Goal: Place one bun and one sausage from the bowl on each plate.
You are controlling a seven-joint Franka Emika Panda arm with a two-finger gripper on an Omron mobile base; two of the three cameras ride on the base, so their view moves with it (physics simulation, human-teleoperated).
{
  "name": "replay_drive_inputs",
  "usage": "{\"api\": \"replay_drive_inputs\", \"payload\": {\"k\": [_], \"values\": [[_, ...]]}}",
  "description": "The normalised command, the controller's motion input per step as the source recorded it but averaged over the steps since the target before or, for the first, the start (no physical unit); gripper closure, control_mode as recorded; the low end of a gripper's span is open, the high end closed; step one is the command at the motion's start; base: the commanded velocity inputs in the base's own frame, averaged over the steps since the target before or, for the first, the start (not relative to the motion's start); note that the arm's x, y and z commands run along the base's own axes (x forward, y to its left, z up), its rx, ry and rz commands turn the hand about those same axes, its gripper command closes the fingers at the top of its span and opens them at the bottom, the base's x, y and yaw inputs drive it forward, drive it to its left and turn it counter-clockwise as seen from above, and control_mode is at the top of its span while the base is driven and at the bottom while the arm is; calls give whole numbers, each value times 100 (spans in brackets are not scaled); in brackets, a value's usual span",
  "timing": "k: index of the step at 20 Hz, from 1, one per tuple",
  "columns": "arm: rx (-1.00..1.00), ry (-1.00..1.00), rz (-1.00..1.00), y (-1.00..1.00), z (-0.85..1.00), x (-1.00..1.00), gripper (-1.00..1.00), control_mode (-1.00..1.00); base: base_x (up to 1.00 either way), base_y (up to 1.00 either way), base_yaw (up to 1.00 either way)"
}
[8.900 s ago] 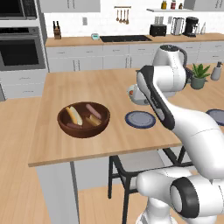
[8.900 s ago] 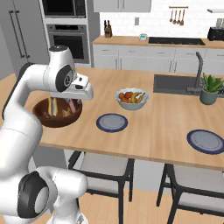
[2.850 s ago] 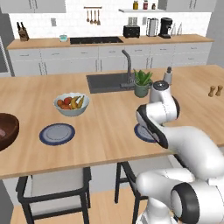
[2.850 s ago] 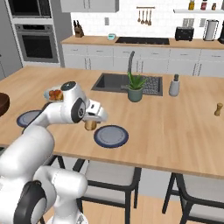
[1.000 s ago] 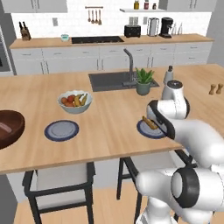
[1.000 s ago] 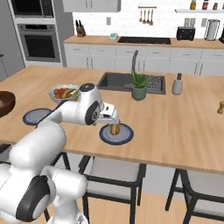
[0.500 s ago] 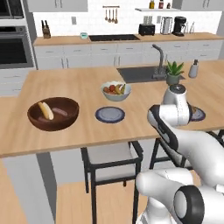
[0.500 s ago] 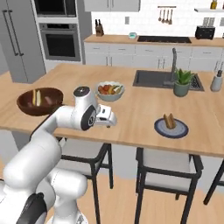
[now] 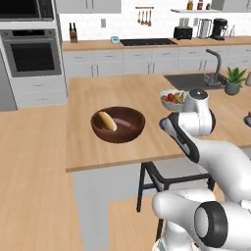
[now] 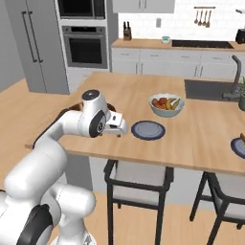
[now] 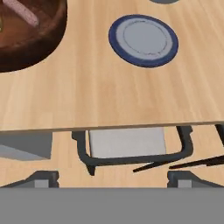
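Hand view looks down over the front edge of the wooden island counter (image 11: 109,87); I see the gripper's (image 11: 112,178) two dark finger tips (image 11: 41,178) at the bottom, far apart with nothing between them, so I read the jaws as spread wide and empty; under them sits a stool (image 11: 131,146) with a grey seat and a dark frame, tucked below the counter edge. At upper left of that view I see part of the dark wooden bowl (image 11: 39,43) with a pinkish sausage (image 11: 22,12) lying inside it; at upper right an empty blue-rimmed plate (image 11: 143,40) lies flat on the counter, apart from the bowl.

Left base view gives me the whole bowl (image 9: 118,125) near the counter's front, with a pale bun (image 9: 106,121) leaning against its left inner wall; I can also make out a dark strip beside the bun, though not clearly. Behind and to the right stands a pale fruit bowl (image 9: 171,99), partly hidden by the arm.

Right base view shows the plate (image 10: 148,130) just in front of the fruit bowl (image 10: 166,105); the hand hangs between me and the wooden bowl, just left of the plate; a second plate (image 10: 238,145) sits at the far right edge with something on it that I cannot identify.
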Motion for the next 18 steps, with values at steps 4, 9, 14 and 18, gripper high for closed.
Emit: {"api": "replay_drive_inputs", "payload": {"k": [4, 9, 14, 18], "values": [[0, 0, 0, 0, 0, 0, -100, 100, 92, 75, -4], [0, 0, 0, 0, 0, 0, -100, 100, 85, -11, 3], [0, 0, 11, 19, 0, 80, -100, -100, 15, -1, 2], [-6, 11, 21, 57, -8, 100, -100, -100, 0, 0, 0]]}}
